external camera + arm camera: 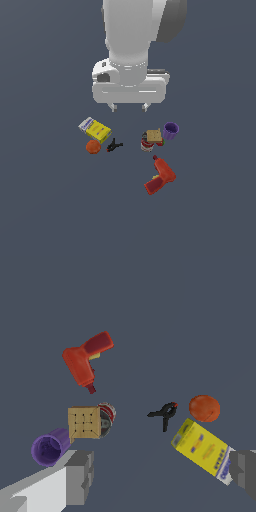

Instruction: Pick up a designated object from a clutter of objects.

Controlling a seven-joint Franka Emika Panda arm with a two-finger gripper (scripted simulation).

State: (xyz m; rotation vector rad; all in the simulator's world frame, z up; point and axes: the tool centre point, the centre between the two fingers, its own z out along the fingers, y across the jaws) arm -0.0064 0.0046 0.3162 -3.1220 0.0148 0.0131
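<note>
The designated object, a tiny black clamp [114, 145] with red tips, lies on the dark floor between the orange ball [93, 146] and the can. In the wrist view the clamp [164, 414] sits beside the ball [204, 408] and the yellow box [204, 450]. My gripper [129, 107] hangs open well above the clutter, its two fingertips wide apart, with nothing between them. In the wrist view the gripper [162, 478] frames the scene, one grey finger [79, 476] near the purple cup [48, 449].
A yellow box [95, 130] with a blue-white end lies by the ball. A sandwich-like block [154, 135] leans on a can [146, 145], next to a purple cup [170, 130]. A red drill [160, 176] lies nearer the front.
</note>
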